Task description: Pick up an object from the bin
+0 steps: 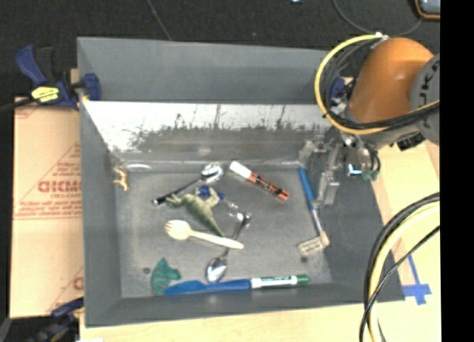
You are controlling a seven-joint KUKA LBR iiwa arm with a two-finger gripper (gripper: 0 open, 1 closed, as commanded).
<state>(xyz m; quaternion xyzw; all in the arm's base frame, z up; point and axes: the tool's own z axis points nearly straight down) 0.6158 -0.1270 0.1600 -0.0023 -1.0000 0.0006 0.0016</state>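
My gripper (331, 176) hangs at the bin's right side, near the back wall. Just left of it and below lies a long razor-like tool (309, 207) with a blue handle, a grey shaft and a pale head pointing toward the front. I see nothing held in the gripper. Further left a white, orange and black marker (259, 182) lies slanted on the floor.
In the middle lie a green dinosaur toy (200, 203), a cream plastic spoon (198, 235) and a small metal piece (241, 222). Along the front wall lie a metal spoon (217, 268), a blue plastic utensil, a white marker with a green cap (233, 284) and a green scrap (161, 275). The orange-covered arm fills the back right corner.
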